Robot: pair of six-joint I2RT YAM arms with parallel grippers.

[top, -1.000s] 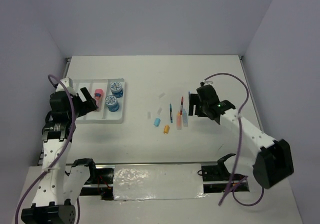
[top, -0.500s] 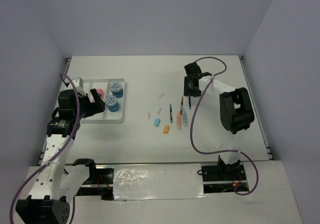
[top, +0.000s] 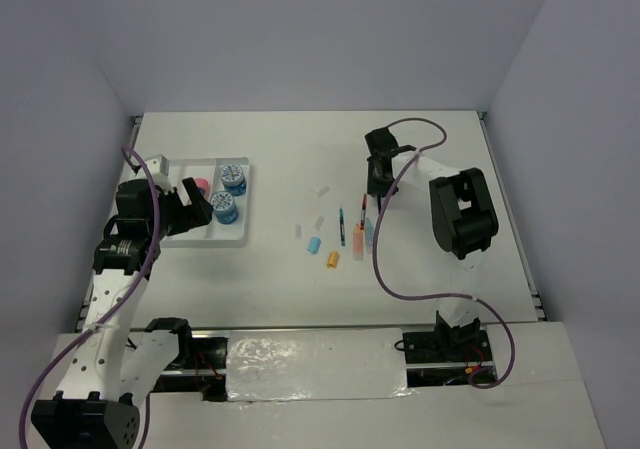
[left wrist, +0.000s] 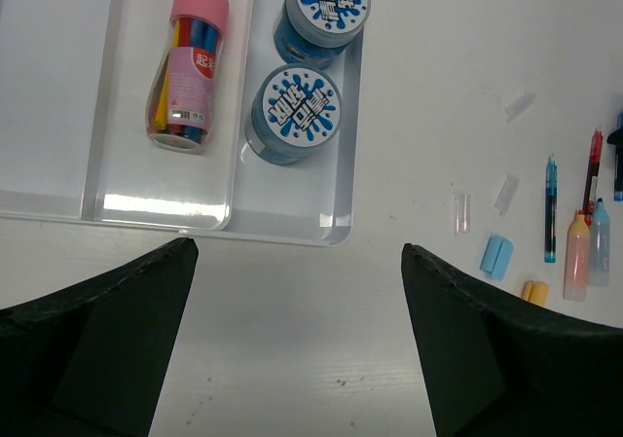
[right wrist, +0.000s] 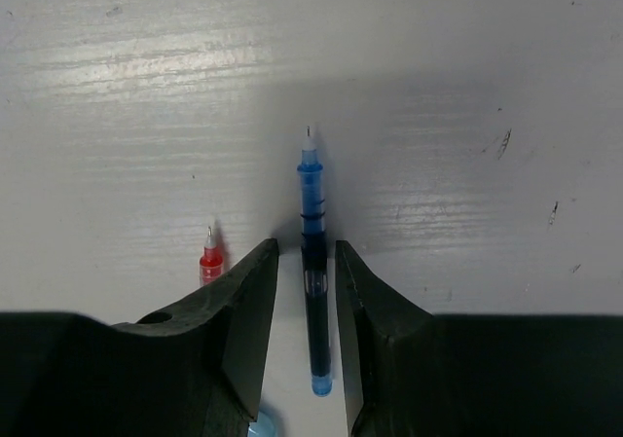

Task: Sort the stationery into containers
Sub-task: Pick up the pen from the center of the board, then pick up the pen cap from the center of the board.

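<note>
The white tray (top: 246,221) sits at the left; it also shows in the left wrist view (left wrist: 49,116). It holds two blue-white jars (top: 233,177) (top: 223,207) and the pink-orange cylinder (top: 198,185), also seen from the left wrist (left wrist: 187,67). My left gripper (top: 190,211) (left wrist: 297,252) is open and empty just in front of the tray. My right gripper (top: 380,197) (right wrist: 308,252) stands low over a blue pen (right wrist: 311,203) lying on the table. Its jaws straddle the pen with narrow gaps. A red pen (right wrist: 210,260) lies just left of it.
Loose on the table mid-right are another blue pen (top: 342,227), a peach piece (top: 357,241), a light-blue piece (top: 314,243), an orange piece (top: 333,260) and clear pieces (top: 298,231) (top: 323,190). The right arm's purple cable (top: 380,259) loops over the table.
The right arm swung from the right side to the far end of the pens and lowered over the blue pen. The left gripper shifted slightly towards the tray.
</note>
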